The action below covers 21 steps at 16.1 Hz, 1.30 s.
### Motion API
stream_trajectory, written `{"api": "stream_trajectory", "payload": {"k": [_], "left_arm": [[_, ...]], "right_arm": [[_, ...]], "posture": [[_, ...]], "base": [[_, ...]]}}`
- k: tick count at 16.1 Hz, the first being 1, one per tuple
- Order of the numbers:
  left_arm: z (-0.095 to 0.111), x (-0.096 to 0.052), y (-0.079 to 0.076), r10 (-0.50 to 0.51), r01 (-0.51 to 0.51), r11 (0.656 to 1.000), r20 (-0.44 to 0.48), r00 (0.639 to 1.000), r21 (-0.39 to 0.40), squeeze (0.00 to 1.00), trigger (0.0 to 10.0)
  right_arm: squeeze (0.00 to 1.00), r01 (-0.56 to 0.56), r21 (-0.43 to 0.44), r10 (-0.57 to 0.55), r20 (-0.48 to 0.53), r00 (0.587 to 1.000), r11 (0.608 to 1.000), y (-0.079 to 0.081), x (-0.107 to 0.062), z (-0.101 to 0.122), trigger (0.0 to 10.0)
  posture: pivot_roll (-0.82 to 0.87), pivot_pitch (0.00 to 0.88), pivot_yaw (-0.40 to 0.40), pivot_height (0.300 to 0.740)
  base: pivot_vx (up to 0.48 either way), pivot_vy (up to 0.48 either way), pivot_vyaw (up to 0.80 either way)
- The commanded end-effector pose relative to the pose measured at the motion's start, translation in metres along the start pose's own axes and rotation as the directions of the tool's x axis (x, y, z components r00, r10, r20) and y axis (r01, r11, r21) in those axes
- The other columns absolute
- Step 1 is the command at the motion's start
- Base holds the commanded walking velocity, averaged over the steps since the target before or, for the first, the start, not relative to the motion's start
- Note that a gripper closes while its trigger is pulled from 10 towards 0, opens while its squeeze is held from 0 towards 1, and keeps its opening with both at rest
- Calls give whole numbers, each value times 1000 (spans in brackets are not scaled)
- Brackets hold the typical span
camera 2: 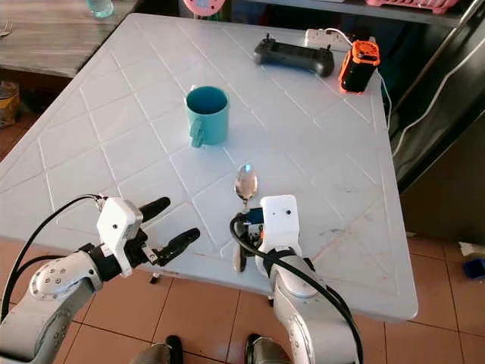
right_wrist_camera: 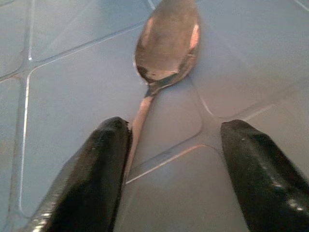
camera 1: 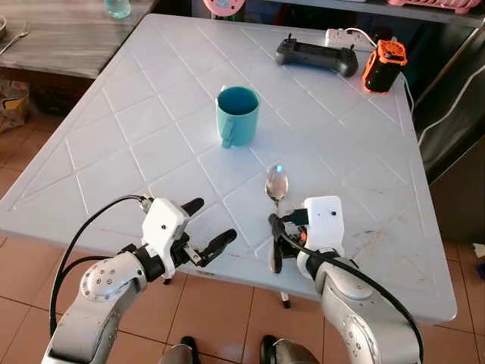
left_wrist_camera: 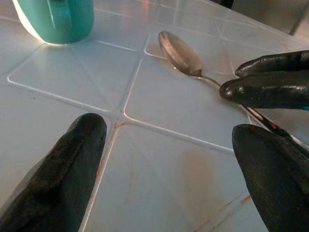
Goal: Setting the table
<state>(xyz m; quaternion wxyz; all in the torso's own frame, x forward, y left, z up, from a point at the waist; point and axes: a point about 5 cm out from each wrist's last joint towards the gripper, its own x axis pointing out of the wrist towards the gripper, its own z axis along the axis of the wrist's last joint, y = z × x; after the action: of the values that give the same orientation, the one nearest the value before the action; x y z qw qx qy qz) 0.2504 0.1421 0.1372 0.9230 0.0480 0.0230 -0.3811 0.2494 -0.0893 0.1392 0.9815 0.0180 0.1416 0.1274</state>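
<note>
Right now the spoon (camera 1: 276, 184) lies flat on the white desk (camera 1: 136, 144), bowl pointing toward the teal mug (camera 1: 237, 115) farther back, and the right hand (right_wrist_camera: 169, 169) sits low over its handle with fingers parted, one finger (right_wrist_camera: 96, 169) touching the handle (nothing gripped). Over on the other side, the left hand (camera 1: 204, 227) hovers at the desk's near edge, also spread open, just beside the spoon.

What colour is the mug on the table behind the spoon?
Teal, inside and out. The mug shows best in the left eye view.
</note>
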Motion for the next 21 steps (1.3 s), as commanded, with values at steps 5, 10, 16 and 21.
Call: {"api": "stream_trajectory", "payload": {"k": [5, 10, 16, 21], "left_arm": [[0, 3, -4, -16, 16, 1000, -6, 1000, 3, 0, 10000], [7, 4, -7, -16, 16, 1000, -4, 1000, 11, 0, 10000], [8, 6, -7, -26, 26, 1000, -13, 1000, 15, 0, 10000], [2, 9, -4, -31, 31, 999, -28, 999, 14, 0, 10000]], "right_arm": [[0, 16, -90, -24, -88, 996, 996, -21, 0, -18, 0], [0, 90, -171, -104, -73, 992, 981, -48, 1, -16, 235], [0, 191, -223, -198, -10, 980, 956, -74, -1, -8, 3294], [1000, 259, -71, -249, 131, 960, 963, -59, -3, 5, 10000]], "posture": [[87, 239, -5, 740], [99, 242, 0, 740], [98, 240, 16, 740], [96, 235, 25, 740]], "base": [[0, 0, 0], [0, 0, 0], [0, 0, 0], [0, 0, 0]]}}
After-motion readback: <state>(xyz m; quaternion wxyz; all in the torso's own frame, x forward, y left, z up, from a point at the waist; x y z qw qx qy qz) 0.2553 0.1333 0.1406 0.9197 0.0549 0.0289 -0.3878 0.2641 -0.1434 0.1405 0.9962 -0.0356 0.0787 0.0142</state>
